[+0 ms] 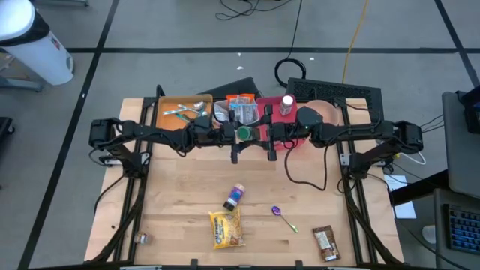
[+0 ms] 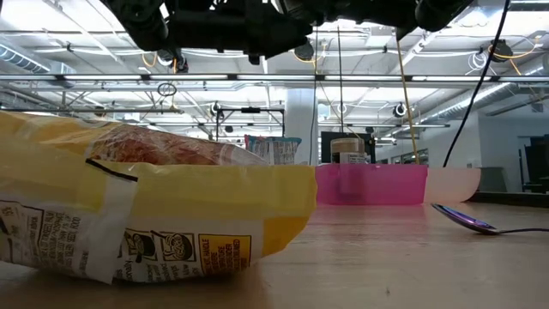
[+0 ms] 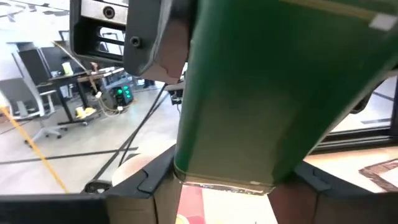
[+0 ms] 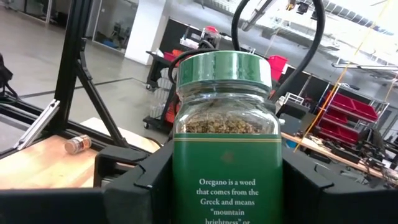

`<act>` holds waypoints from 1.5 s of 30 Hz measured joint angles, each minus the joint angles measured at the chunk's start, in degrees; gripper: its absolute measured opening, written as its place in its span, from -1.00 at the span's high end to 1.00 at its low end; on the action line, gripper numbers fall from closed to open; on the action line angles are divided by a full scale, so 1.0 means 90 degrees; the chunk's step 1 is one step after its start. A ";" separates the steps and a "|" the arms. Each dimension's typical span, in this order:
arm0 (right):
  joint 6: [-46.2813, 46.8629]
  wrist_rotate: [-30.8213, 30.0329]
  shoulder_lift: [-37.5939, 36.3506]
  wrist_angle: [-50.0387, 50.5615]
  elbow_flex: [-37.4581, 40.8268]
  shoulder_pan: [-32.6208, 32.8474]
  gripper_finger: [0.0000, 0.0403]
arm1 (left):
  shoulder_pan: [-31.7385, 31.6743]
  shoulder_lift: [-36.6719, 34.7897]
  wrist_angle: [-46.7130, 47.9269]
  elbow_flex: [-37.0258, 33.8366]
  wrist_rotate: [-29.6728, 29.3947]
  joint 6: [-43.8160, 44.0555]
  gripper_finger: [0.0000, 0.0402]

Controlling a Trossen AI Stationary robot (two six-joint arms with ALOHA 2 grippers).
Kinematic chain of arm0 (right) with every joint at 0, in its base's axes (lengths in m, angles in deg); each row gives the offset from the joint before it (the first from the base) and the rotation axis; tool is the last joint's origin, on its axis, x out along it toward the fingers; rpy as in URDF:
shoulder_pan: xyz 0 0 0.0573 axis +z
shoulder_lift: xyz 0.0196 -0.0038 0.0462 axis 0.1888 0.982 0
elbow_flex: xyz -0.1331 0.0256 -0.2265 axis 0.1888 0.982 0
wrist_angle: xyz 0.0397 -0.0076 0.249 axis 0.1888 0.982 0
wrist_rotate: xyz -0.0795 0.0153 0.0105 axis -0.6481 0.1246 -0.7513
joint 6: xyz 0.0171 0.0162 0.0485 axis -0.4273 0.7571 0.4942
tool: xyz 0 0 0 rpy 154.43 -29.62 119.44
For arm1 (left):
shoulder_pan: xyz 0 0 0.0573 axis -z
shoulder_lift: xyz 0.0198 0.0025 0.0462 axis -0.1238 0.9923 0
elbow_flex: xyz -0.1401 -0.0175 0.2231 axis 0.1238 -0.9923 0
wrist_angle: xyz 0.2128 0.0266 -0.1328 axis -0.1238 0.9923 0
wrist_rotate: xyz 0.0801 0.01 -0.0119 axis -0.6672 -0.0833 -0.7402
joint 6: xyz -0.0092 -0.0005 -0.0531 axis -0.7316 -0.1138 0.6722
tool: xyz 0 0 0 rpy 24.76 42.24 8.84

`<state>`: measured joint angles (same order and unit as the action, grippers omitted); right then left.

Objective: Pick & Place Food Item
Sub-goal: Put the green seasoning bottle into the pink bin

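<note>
While both arms meet above the far middle of the worktop, the oregano jar hangs between them, up off the wood. The right gripper has its two dark fingers pinching the jar's green-labelled body, glass and green lid rising clear above them, dried herb showing through. The left gripper is right up against the same jar from the other side: its camera is filled with green label, and its fingers sit at either flank, seemingly just touching, though the view is too close to be sure of a firm pinch. From above, only the green lid shows between the two wrists, just in front of the bins along the far edge: an orange tray with cutlery, a middle bin of packets, a red bin with a white-capped bottle. Nearer the front edge lie a yellow snack bag, a small dark bottle, a purple spoon and a brown bar. A little spice jar rests by the front left corner.
</note>
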<state>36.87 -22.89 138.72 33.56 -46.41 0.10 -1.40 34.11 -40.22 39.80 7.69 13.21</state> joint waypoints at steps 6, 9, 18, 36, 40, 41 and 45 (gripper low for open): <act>-0.0001 0.0001 0.0000 0.0068 -0.0005 0.0000 0.06 | 0.0003 0.0000 -0.0024 0.0000 0.0091 0.0047 -0.12; -0.0003 -0.0009 0.0016 0.0175 0.0000 0.0000 0.06 | 0.0014 -0.0021 -0.0140 0.0002 0.0131 0.0061 -0.38; -0.0023 -0.0036 0.0010 0.0181 0.0002 0.0000 0.06 | 0.0010 -0.0015 -0.0075 0.0002 0.0054 0.0146 -0.74; -0.0028 -0.0098 -0.0041 0.0236 0.0002 -0.0002 -0.28 | 0.0010 -0.0015 0.0202 0.0005 -0.0491 -0.0539 -0.03; -0.0037 -0.0396 -0.0235 0.0339 0.0000 0.0007 -0.64 | 0.0007 -0.0119 0.0587 0.0000 -0.1030 -0.0773 -0.03; -0.0063 -0.0399 -0.0303 0.0403 -0.0002 0.0005 -0.70 | 0.0013 -0.0175 0.0682 0.0003 -0.1187 -0.0829 -0.03; -0.0290 -0.0403 -0.0673 0.1071 -0.0002 0.0005 -0.82 | 0.0017 -0.0457 0.1461 0.0002 -0.1810 -0.1052 -0.03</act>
<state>34.27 -26.52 132.66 43.20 -46.43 0.14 -1.25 30.00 -27.07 39.82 -8.60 3.74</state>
